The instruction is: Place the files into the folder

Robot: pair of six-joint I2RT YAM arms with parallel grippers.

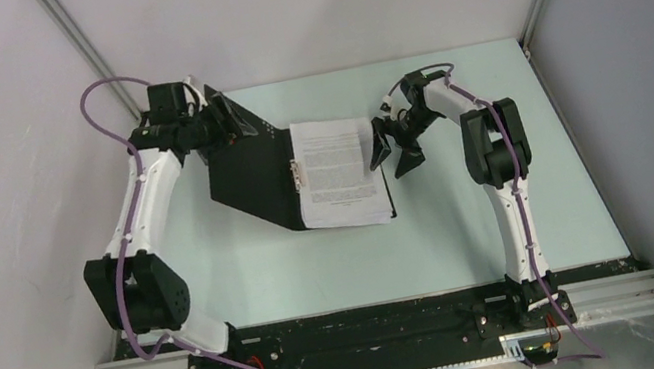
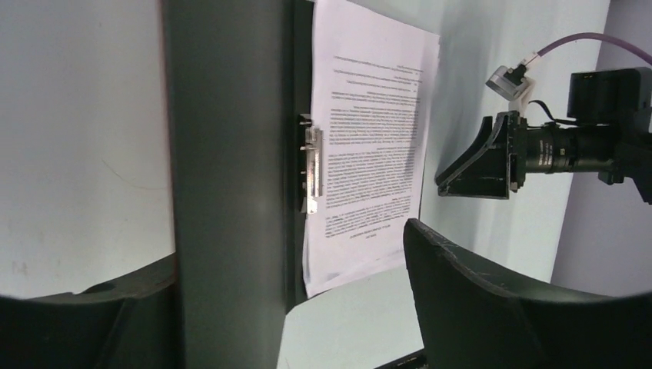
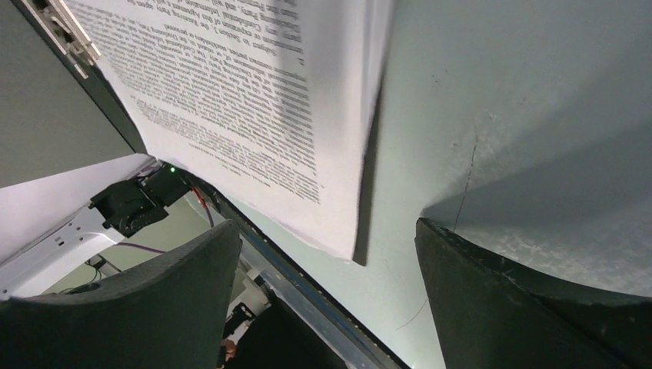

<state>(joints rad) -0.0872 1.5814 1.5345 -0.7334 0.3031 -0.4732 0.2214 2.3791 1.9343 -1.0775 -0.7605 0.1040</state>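
The folder (image 1: 252, 182) lies open mid-table, black inside, with a metal clip (image 1: 296, 172) at its spine. The files (image 1: 336, 173), white printed sheets, rest on its right half. Its left cover (image 2: 231, 192) is raised, and its far corner stands between the jaws of my left gripper (image 1: 234, 122). In the left wrist view that cover rises next to the left finger, and a wide gap separates it from the right finger (image 2: 492, 307). My right gripper (image 1: 393, 147) is open, just off the right edge of the files (image 3: 231, 92), and holds nothing.
Pale green table (image 1: 436, 247) under everything. White enclosure walls stand close at the left and back, a grey one at the right. A black rail (image 1: 378, 323) with the arm bases runs along the near edge.
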